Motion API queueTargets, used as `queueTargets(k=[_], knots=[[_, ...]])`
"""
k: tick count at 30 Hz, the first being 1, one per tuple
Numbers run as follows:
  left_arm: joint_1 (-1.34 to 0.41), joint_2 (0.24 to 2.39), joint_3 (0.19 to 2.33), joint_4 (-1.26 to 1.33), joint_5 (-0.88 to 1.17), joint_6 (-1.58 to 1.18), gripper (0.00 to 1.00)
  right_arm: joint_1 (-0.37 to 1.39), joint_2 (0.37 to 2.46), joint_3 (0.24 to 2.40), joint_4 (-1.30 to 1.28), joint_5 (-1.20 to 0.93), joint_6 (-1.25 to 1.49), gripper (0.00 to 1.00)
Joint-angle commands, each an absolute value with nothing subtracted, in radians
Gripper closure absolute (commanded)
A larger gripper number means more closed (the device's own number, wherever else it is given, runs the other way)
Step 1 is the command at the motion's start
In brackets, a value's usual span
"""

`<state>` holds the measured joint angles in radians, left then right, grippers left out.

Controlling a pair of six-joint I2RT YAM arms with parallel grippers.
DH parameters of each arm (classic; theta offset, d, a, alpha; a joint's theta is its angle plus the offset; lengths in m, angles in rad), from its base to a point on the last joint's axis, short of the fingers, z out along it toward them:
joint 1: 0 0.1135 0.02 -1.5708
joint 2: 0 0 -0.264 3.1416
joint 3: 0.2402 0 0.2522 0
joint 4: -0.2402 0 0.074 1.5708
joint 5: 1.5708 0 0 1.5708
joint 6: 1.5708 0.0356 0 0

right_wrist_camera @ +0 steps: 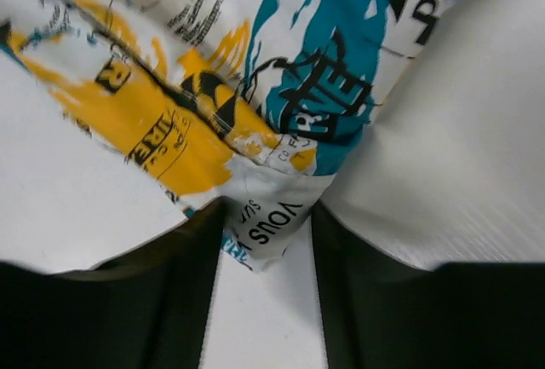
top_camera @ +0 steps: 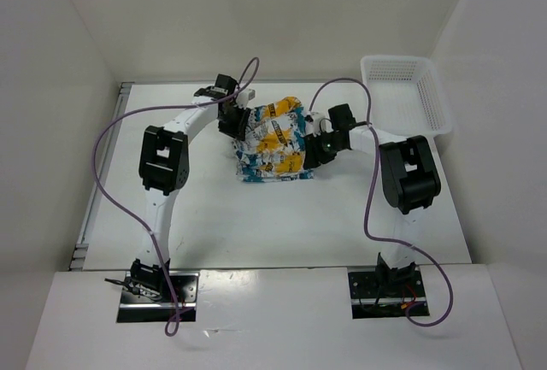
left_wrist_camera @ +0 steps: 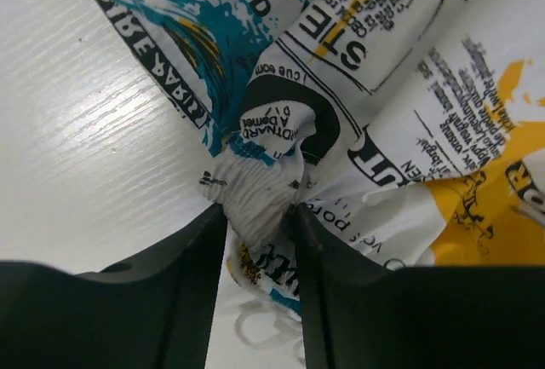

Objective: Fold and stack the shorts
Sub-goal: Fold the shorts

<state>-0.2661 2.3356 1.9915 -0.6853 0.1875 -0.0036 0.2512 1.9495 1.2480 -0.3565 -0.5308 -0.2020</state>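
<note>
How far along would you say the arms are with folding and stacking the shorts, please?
Early to midway. Done so far: the shorts are partly doubled over but rumpled, not flat. In hand: the left hand and right hand each pinch an edge of the fabric. Remaining: a neat, flat fold, then stacking.

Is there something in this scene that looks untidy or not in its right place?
The shorts lie bunched and creased in the middle of the table, not in a flat fold. The left pincer and the right pincer each pinch an edge of them. Otherwise nothing stands out.
</note>
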Motion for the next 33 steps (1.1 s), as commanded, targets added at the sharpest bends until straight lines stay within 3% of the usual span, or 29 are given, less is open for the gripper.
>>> queueTargets(k=[1, 2, 3, 4, 6, 7, 8, 10, 15, 16, 18, 26, 33], knots=[[-0.259, 2.341, 2.043, -0.663, 0.175, 0.000, 0.57, 0.259, 1.893, 1.224, -0.396, -0.627, -0.225, 0.59], [-0.259, 2.341, 2.043, -0.663, 0.175, 0.000, 0.61, 0.259, 1.893, 1.235, -0.396, -0.640, -0.235, 0.67], [-0.259, 2.341, 2.034, -0.663, 0.175, 0.000, 0.66, 0.259, 1.893, 1.235, -0.396, -0.631, -0.235, 0.84], [-0.259, 2.341, 2.034, -0.663, 0.175, 0.000, 0.74, 0.259, 1.893, 1.235, -0.396, -0.615, -0.224, 0.89], [-0.259, 2.352, 2.046, -0.663, 0.144, 0.000, 0.76, 0.259, 1.893, 1.235, -0.385, -0.571, -0.242, 0.89], [-0.259, 2.352, 2.046, -0.663, 0.144, 0.000, 0.73, 0.259, 1.893, 1.235, -0.397, -0.558, -0.253, 0.85], [-0.259, 2.352, 2.055, -0.663, 0.144, 0.000, 0.54, 0.259, 1.884, 1.235, -0.397, -0.549, -0.271, 0.74], [-0.259, 2.332, 2.056, -0.672, 0.176, 0.000, 0.44, 0.259, 1.865, 1.235, -0.419, -0.549, -0.293, 0.48], [-0.259, 2.214, 2.056, -0.684, 0.216, 0.000, 0.17, 0.259, 1.777, 1.337, -0.555, -0.540, -0.374, 0.15], [-0.259, 2.160, 2.056, -0.684, 0.216, 0.000, 0.07, 0.259, 1.732, 1.386, -0.616, -0.505, -0.406, 0.02], [-0.259, 2.102, 2.043, -0.684, 0.225, 0.000, 0.00, 0.259, 1.682, 1.428, -0.635, -0.463, -0.428, 0.01], [-0.098, 1.855, 1.974, -0.673, 0.158, 0.000, 0.00, 0.149, 1.486, 1.487, -0.627, -0.091, -0.403, 0.01], [0.084, 1.631, 1.677, -0.627, 0.034, 0.000, 0.00, -0.130, 1.393, 1.424, -0.670, -0.089, -0.391, 0.01]])
